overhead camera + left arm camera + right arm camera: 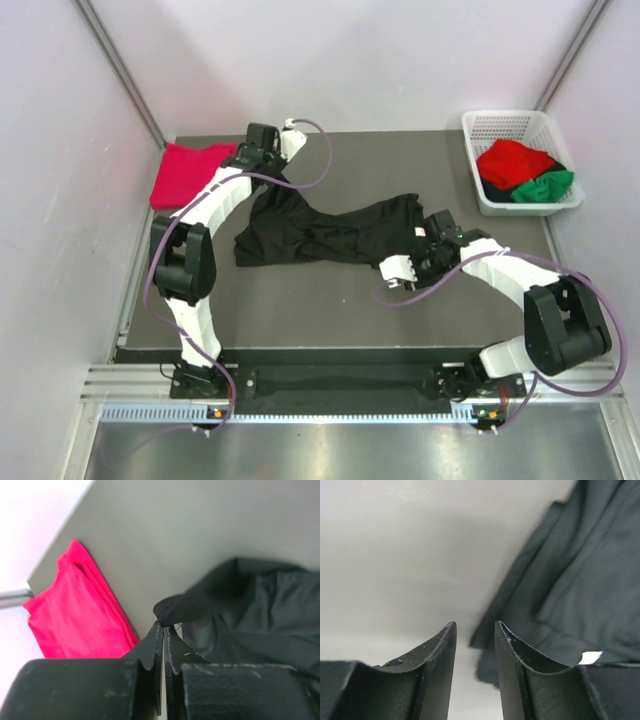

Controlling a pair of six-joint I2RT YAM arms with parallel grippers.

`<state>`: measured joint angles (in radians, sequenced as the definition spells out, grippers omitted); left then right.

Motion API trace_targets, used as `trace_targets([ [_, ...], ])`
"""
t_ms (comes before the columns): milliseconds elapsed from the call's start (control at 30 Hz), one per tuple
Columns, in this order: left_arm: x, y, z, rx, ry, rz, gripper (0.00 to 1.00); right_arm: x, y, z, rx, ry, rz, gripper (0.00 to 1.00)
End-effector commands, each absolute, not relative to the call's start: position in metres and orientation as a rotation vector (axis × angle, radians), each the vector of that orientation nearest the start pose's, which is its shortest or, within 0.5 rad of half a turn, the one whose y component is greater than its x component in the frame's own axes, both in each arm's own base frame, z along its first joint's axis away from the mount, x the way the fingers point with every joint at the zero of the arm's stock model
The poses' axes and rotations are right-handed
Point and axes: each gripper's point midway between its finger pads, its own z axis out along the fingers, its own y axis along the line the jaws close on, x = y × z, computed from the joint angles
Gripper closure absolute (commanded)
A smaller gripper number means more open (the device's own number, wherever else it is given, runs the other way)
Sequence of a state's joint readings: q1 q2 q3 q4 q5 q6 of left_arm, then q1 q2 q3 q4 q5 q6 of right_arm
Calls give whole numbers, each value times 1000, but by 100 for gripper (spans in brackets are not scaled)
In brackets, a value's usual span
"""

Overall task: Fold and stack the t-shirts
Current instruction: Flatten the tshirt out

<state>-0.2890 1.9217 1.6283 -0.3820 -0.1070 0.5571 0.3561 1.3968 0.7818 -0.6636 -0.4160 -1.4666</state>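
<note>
A black t-shirt (320, 235) lies crumpled and stretched across the middle of the table. My left gripper (255, 168) is shut on its far-left corner; in the left wrist view the cloth (240, 610) bunches right at the closed fingertips of that gripper (164, 626). My right gripper (430, 224) hovers at the shirt's right end. It stands open (475, 625) with the shirt's edge showing between the fingers, and the black cloth (580, 580) with a small white tag (590, 657) lies just beside its right finger. A folded crimson-pink t-shirt (190, 175) (75, 615) rests at the far left.
A white mesh basket (500, 125) stands at the back right, holding a bright red t-shirt (512, 160) and a green one (545, 187). White walls enclose the table on the left, back and right.
</note>
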Motion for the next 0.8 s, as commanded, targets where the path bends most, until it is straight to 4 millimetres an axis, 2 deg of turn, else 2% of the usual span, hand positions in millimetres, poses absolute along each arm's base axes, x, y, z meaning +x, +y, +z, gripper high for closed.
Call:
trace_targets([
  [0, 517, -103, 177, 859, 2068, 304, 100, 281, 152, 59, -2158, 1361, 193, 63],
  [367, 518, -105, 164, 865, 2091, 285, 100, 308, 159, 68, -2122, 1384, 172, 68],
  [600, 522, -106, 162, 866, 2093, 292, 100, 317, 155, 57, -2138, 1432, 166, 69],
  [767, 524, -106, 160, 872, 2093, 305, 100, 316, 153, 52, -2159, 1439, 178, 69],
])
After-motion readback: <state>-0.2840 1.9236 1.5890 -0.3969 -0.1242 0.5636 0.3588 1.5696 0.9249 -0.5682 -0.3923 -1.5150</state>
